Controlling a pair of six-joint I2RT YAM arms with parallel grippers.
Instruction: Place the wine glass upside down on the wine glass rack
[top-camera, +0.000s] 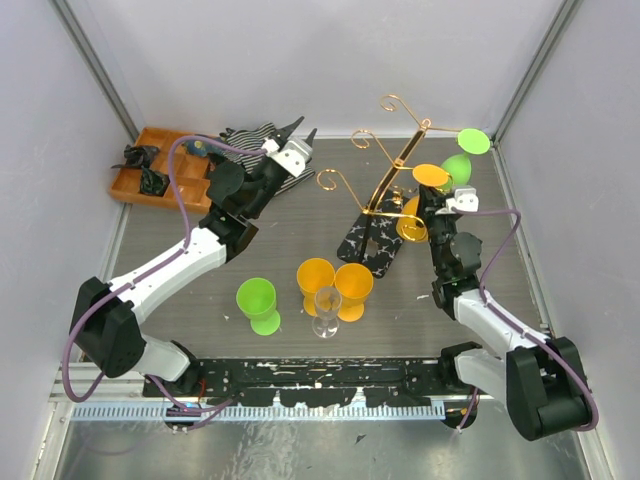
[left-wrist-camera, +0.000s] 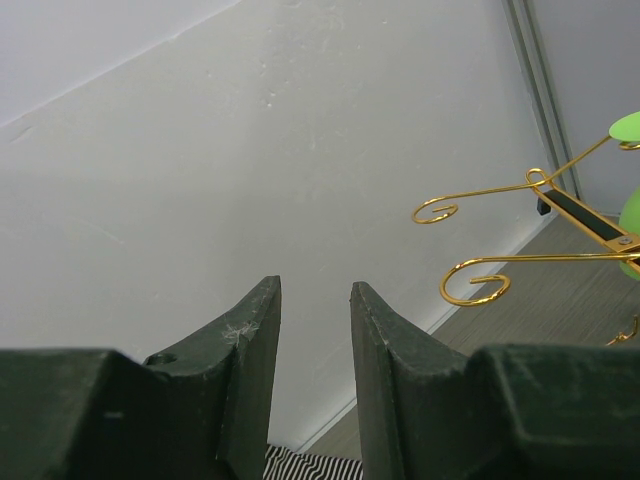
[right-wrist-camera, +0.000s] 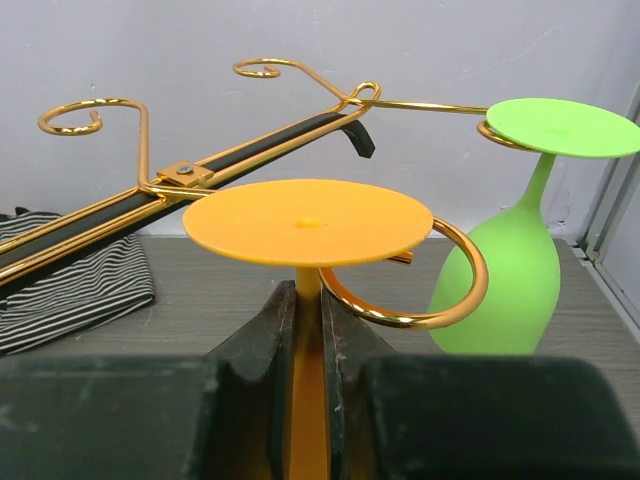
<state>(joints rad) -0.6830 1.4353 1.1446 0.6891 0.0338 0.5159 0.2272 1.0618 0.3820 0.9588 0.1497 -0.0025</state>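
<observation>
My right gripper (right-wrist-camera: 308, 300) is shut on the stem of an upside-down orange wine glass (right-wrist-camera: 308, 222), foot up, just left of a scroll arm of the gold wine glass rack (right-wrist-camera: 185, 175). From above, the orange glass (top-camera: 428, 178) sits beside the rack (top-camera: 392, 170), which stands on its black speckled base (top-camera: 370, 245). A green wine glass (right-wrist-camera: 515, 260) hangs upside down on the rack's far right arm. My left gripper (left-wrist-camera: 314, 290) is open and empty, raised at the back left (top-camera: 290, 150), facing the wall.
Two orange glasses (top-camera: 335, 285), a green glass (top-camera: 258, 303) and a clear glass (top-camera: 327, 310) stand upright at front centre. A striped cloth (top-camera: 255, 140) and a brown tray (top-camera: 160, 165) lie at the back left. White walls enclose the table.
</observation>
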